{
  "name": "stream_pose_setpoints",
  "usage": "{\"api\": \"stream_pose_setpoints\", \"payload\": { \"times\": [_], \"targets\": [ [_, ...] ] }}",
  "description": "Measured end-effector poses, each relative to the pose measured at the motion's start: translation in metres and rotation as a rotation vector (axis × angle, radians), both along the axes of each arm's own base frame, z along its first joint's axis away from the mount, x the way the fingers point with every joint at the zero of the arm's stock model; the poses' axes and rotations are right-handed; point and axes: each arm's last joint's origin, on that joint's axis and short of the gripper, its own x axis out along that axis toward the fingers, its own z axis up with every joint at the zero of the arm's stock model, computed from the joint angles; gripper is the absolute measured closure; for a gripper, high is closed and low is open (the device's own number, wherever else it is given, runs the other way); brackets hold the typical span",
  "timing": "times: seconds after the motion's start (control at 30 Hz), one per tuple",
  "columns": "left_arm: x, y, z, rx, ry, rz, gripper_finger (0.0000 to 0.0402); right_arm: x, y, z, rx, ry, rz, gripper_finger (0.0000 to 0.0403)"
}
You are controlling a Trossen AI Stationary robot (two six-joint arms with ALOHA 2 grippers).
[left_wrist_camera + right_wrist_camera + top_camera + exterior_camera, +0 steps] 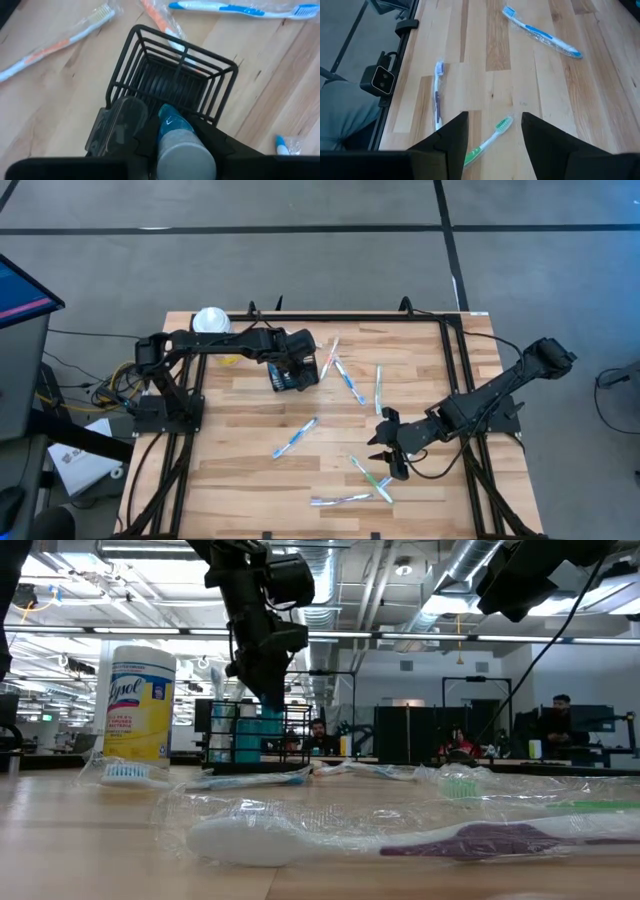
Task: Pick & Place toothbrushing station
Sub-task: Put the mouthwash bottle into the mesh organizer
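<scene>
The toothbrushing station, a small black wire caddy (293, 376) (150, 60), stands on its base on the wooden table, far left of the middle. My left gripper (290, 362) (170, 125) hangs over the caddy's near side, shut on a teal thing with a grey end (172, 127). In the low view this teal thing (265, 722) reaches down among the caddy's wires (225, 735). My right gripper (390, 448) (492, 132) waits open above the table's right half, over a green toothbrush (487, 142), touching nothing. My left gripper pinches the teal thing between its two fingers (122, 117), with the grey end (182, 155) back toward the wrist and the teal tip (169, 119) sticking out past them. The fingers slant steeply down from the table's left. The tip stands at the caddy's near rim; whether it touches the wires, I cannot tell.
A yellow canister with a white lid (212, 322) (138, 705) stands at the far left corner. Several wrapped toothbrushes lie about: orange and blue ones (345, 375) right of the caddy, a blue one (296, 437) mid-table, a purple one (400, 835) near the front. Black rails (455, 360) border the table.
</scene>
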Motion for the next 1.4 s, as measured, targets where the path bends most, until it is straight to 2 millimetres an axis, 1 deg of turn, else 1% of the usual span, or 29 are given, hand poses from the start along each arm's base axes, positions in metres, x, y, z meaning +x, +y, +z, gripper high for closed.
{"api": "stream_pose_setpoints", "payload": {
  "times": [0.73,1.07,1.4],
  "targets": [
    [0.001,0.002,-0.001,-0.008,-0.008,-0.001,0.0319,0.0,0.0,0.0,-0.001,-0.001,0.001,0.023],
    [-0.008,0.006,-0.023,-0.03,-0.018,0.012,0.0318,0.0,0.0,0.0,-0.007,-0.003,0.001,0.023],
    [-0.006,0.006,-0.023,-0.045,-0.056,0.0,0.0315,0.0,-0.001,0.0,-0.018,-0.009,-0.011,0.023]
  ]
}}
